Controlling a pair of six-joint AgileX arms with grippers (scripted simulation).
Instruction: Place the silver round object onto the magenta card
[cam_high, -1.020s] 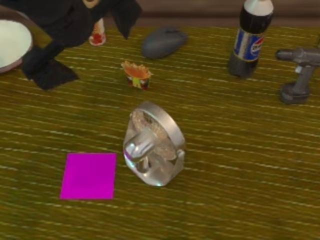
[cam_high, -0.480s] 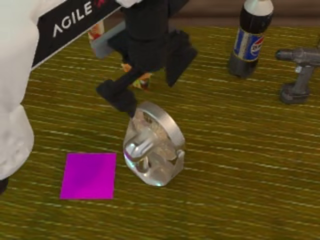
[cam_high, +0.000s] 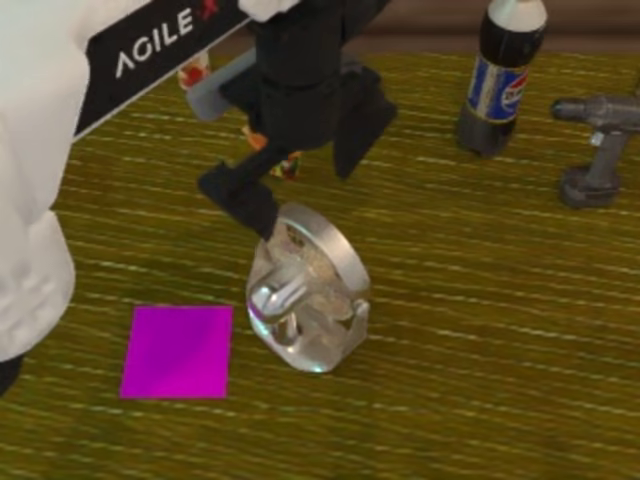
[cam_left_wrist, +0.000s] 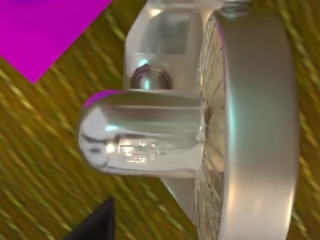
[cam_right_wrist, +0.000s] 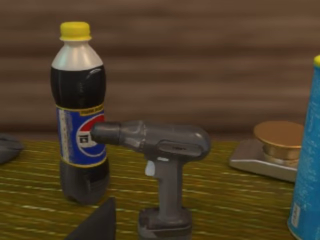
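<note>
The silver round object (cam_high: 305, 290) stands tilted on its rim at mid-table, its knob (cam_left_wrist: 142, 136) pointing toward the magenta card (cam_high: 178, 351). The card lies flat a short way to the left, also seen as the magenta card (cam_left_wrist: 42, 27) in the left wrist view. My left gripper (cam_high: 302, 200) hovers open just behind the disc's top edge; one fingertip (cam_high: 250, 212) is nearly at the rim (cam_left_wrist: 260, 125), while the other finger (cam_high: 358, 120) is farther back. Nothing is held. The right arm is parked off the top view; one fingertip (cam_right_wrist: 97, 225) shows in its wrist view.
A cola bottle (cam_high: 503, 75) and a grey drill (cam_high: 598, 150) stand at the back right. A small fries toy (cam_high: 290, 165) is mostly hidden under the left arm. A blue can (cam_right_wrist: 307, 165) and a gold-topped block (cam_right_wrist: 277, 145) are in the right wrist view.
The left arm swung in from the back left to above the disc, then settled with only a slight shift. The disc and card have not moved.
</note>
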